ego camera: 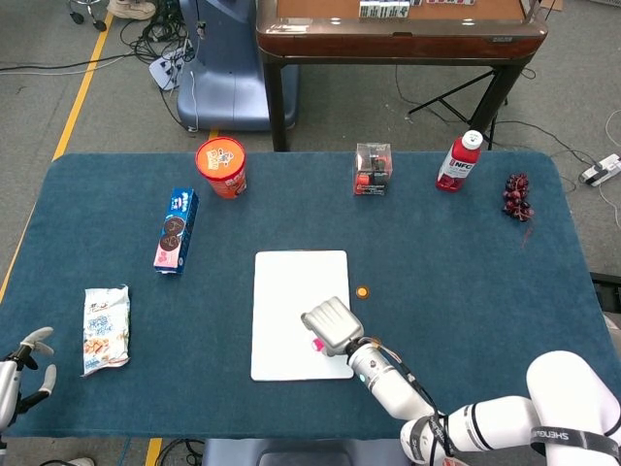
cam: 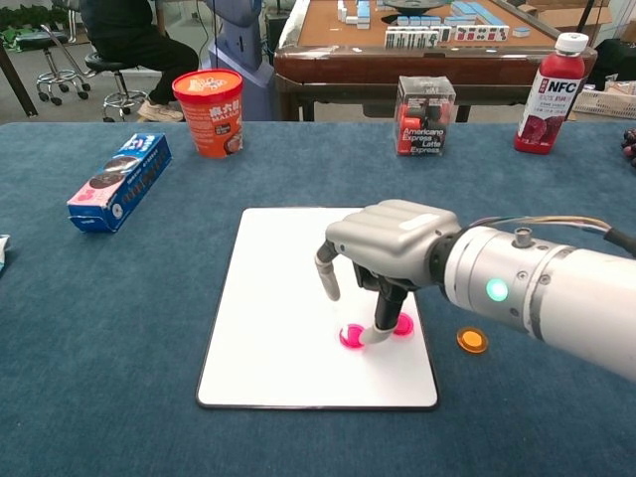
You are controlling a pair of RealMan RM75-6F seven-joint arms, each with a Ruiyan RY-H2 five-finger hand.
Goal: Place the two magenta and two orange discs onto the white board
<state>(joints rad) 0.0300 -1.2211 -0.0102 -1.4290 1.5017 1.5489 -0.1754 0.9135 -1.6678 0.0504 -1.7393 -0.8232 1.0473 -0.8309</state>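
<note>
Pressing a magenta disc (cam: 350, 336) onto the white board (cam: 283, 318), right hand (cam: 383, 248) curled; bottle (cam: 548, 92) reads NFC.

Right arm reaches in from lower right, forearm low, green indicator lit near the wrist. Right hand (cam: 383, 253) palm-down, back of hand facing up; fingers (cam: 327, 278) curled downward, one fingertip at the surface, holding nothing. Left hand (ego camera: 24, 374) at the lower-left edge of the head view, fingers apart, empty; its arm mostly out of frame.
</note>
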